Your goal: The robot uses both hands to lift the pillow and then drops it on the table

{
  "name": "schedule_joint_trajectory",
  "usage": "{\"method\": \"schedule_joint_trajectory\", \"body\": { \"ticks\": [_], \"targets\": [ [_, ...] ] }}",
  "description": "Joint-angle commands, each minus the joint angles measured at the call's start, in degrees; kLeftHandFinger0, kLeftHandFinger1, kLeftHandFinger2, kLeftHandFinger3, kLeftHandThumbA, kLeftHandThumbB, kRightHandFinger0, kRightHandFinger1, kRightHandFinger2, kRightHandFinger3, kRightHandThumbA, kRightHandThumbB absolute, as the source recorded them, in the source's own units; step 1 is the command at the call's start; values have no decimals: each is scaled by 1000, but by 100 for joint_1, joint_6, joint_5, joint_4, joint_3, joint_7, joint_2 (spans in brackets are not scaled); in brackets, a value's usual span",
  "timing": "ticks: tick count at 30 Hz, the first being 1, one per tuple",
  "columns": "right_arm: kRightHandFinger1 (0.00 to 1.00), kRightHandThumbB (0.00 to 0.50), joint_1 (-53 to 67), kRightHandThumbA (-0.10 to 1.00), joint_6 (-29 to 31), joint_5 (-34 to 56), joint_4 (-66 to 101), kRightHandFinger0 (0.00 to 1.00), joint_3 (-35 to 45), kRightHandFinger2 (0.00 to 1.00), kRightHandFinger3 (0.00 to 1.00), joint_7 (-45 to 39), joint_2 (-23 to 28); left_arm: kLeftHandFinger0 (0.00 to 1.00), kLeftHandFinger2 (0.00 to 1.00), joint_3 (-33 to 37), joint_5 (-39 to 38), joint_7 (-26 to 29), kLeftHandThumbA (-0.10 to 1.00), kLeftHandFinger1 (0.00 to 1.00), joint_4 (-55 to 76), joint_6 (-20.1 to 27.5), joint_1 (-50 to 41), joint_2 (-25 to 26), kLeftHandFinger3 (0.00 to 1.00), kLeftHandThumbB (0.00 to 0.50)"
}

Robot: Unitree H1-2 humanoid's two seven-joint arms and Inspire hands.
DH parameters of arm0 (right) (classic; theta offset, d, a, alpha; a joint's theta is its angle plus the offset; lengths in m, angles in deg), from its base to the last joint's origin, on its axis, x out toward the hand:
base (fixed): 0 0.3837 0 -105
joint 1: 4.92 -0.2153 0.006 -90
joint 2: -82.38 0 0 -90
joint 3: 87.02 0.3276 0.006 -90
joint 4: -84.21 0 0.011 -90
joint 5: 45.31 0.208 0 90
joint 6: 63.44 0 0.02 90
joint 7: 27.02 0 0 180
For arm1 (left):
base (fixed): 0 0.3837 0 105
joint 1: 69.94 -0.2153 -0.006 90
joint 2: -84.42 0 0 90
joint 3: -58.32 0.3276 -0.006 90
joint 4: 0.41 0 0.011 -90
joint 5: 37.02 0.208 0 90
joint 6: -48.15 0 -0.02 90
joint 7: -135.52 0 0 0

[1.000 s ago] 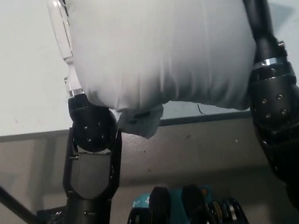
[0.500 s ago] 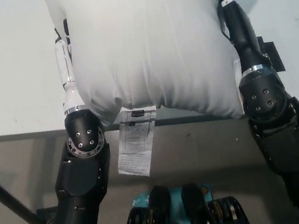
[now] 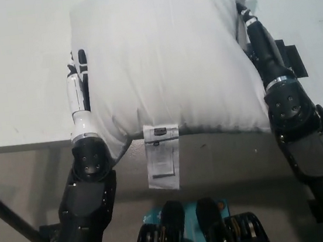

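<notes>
A big white pillow [image 3: 166, 61] fills the middle of the head view, over the pale table [image 3: 16, 86]. Its near edge overhangs the table's front edge, and a white label [image 3: 162, 163] dangles from it. My white left hand [image 3: 78, 63] presses against the pillow's left side. My black right hand [image 3: 247, 19] presses against its right side. The pillow hides most of both hands and is clamped between them. I cannot tell whether its underside touches the table.
The table's front edge runs across at about mid-height, with grey floor below it. A small dark flat object [image 3: 292, 60] lies on the table just outside my right forearm. A black bar [image 3: 9, 222] slants across the floor at lower left.
The pillow has dropped away from the camera and further over the table, with both arms following it down. Its label now hangs straight below the front edge.
</notes>
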Motion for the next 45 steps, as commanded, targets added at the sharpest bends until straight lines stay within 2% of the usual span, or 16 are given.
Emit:
{"method": "schedule_joint_trajectory", "body": {
  "ticks": [1, 9, 14, 18, 22, 24, 27, 30, 31, 35, 36, 37, 40, 41, 44, 45],
  "targets": [
    [1000, 256, -471, 1000, 714, 345, -73, 1000, 10, 1000, 1000, -197, -53, 1000, 1000, 121, 133, 74, 1000, 1000, 10, 313, 389, 26, 1000, 0],
    [1000, 217, -633, 1000, 1113, 508, -824, 1000, 109, 1000, 1000, -185, 73, 1000, 1000, 169, 132, 92, 1000, 1000, -408, 478, 447, 221, 1000, 0],
    [1000, 229, -740, 1000, 1581, 670, -1130, 1000, 289, 1000, 1000, -46, 199, 1000, 1000, 145, 69, -27, 1000, 1000, -15, 499, 325, 279, 1000, 1],
    [1000, 229, -796, 1000, 1625, 660, -1063, 1000, 334, 1000, 1000, -55, 372, 1000, 1000, 184, 151, -85, 1000, 1000, 406, 484, 218, 404, 1000, 0],
    [1000, 191, -764, 1000, 1709, 730, -881, 1000, 432, 1000, 1000, -97, 591, 1000, 1000, 155, 64, -247, 1000, 1000, 946, 463, 43, 518, 1000, 19],
    [1000, 180, -582, 1000, 1667, 769, -499, 1000, 526, 1000, 1000, -172, 796, 1000, 1000, 140, -48, -474, 1000, 1000, 1443, 474, -147, 634, 1000, 0],
    [1000, 235, -396, 1000, 1513, 634, 82, 1000, 519, 1000, 1000, -164, 956, 1000, 1000, 19, -163, -530, 1000, 1000, 2150, 263, -331, 699, 1000, 21],
    [1000, 253, -52, 1000, 1207, 559, 992, 1000, 503, 1000, 1000, -273, 1098, 1000, 1000, -45, -293, -704, 1000, 1000, 2918, 111, -552, 771, 1000, 0],
    [1000, 231, 250, 1000, 994, 450, 1694, 1000, 496, 1000, 1000, -331, 1182, 1000, 1000, -60, -226, -704, 1000, 1000, 3407, 30, -722, 804, 1000, 43],
    [1000, 237, 759, 1000, 715, 172, 2759, 1000, 539, 1000, 1000, -377, 1372, 1000, 1000, -50, -130, -791, 1000, 1000, 4142, 125, -1108, 903, 1000, 52],
    [1000, 246, 1054, 1000, 651, 170, 3283, 1000, 634, 1000, 1000, -434, 1459, 1000, 1000, -59, -66, -773, 1000, 1000, 4453, 183, -1336, 911, 1000, 37],
    [1000, 231, 1261, 1000, 637, 160, 3610, 1000, 690, 1000, 1000, -462, 1511, 1000, 1000, -63, -35, -789, 1000, 1000, 4670, 238, -1533, 936, 1000, 46],
    [1000, 258, 1795, 1000, 436, 319, 4374, 1000, 856, 1000, 1000, -545, 1537, 1000, 1000, -74, -98, -903, 1000, 1000, 5195, 229, -2034, 990, 1000, 37],
    [1000, 254, 1988, 1000, 404, 403, 4576, 1000, 897, 1000, 1000, -574, 1539, 1000, 1000, -80, -102, -896, 1000, 1000, 5296, 238, -2183, 969, 1000, 58],
    [1000, 246, 2659, 1000, 645, 674, 4949, 1000, 985, 1000, 1000, -585, 1526, 1000, 1000, -64, -38, -870, 1000, 1000, 5379, 529, -2813, 924, 1000, 77],
    [1000, 235, 2807, 1000, 735, 743, 4937, 1000, 983, 1000, 1000, -573, 1489, 1000, 1000, -72, -50, -846, 1000, 1000, 5366, 594, -2957, 889, 1000, 51]
  ]
}}
